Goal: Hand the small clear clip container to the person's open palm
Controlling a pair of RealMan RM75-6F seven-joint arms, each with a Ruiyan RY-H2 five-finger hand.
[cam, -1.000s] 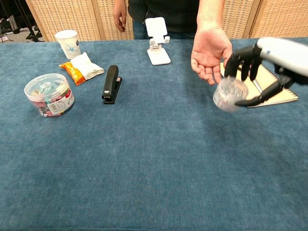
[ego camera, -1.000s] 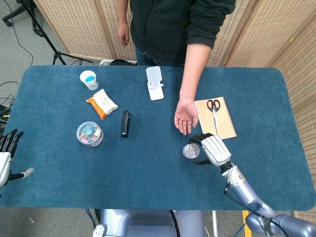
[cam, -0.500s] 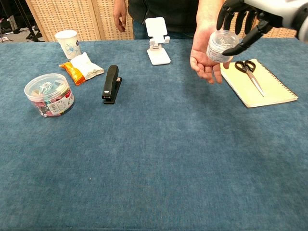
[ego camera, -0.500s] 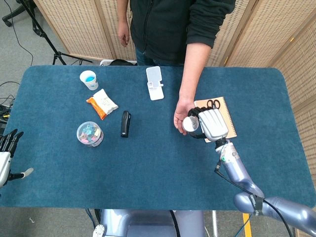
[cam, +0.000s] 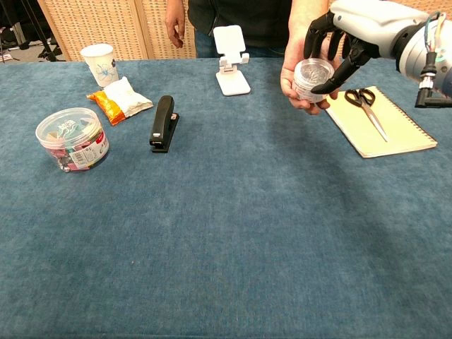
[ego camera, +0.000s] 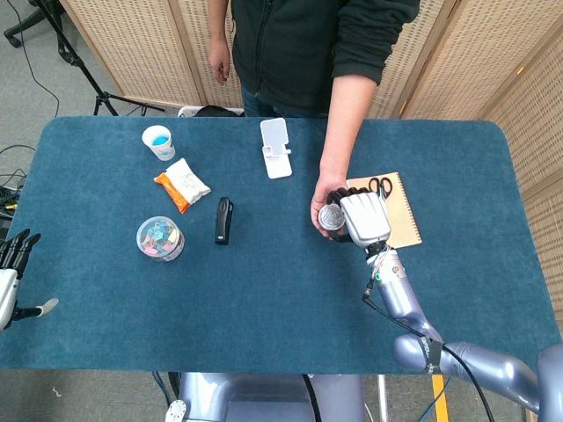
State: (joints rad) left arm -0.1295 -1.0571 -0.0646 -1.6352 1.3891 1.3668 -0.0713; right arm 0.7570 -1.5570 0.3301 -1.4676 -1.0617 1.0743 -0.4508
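The small clear clip container (cam: 311,78) (ego camera: 333,216) sits upright over the person's open palm (cam: 294,76) (ego camera: 320,209), just above the table. My right hand (cam: 349,34) (ego camera: 362,218) still grips it, fingers wrapped over its top and far side. In the head view the hand covers most of the palm. My left hand (ego camera: 11,274) rests at the table's left edge, fingers spread and holding nothing; the chest view does not show it.
A notebook (cam: 385,121) with scissors (cam: 365,104) lies just right of the palm. A white phone stand (cam: 231,50), black stapler (cam: 163,123), snack packet (cam: 119,98), paper cup (cam: 99,62) and a tub of coloured clips (cam: 72,138) sit to the left.
My right hand carried the container up and left from near the table's front, left of the notebook, onto the person's palm, and lowered it there.
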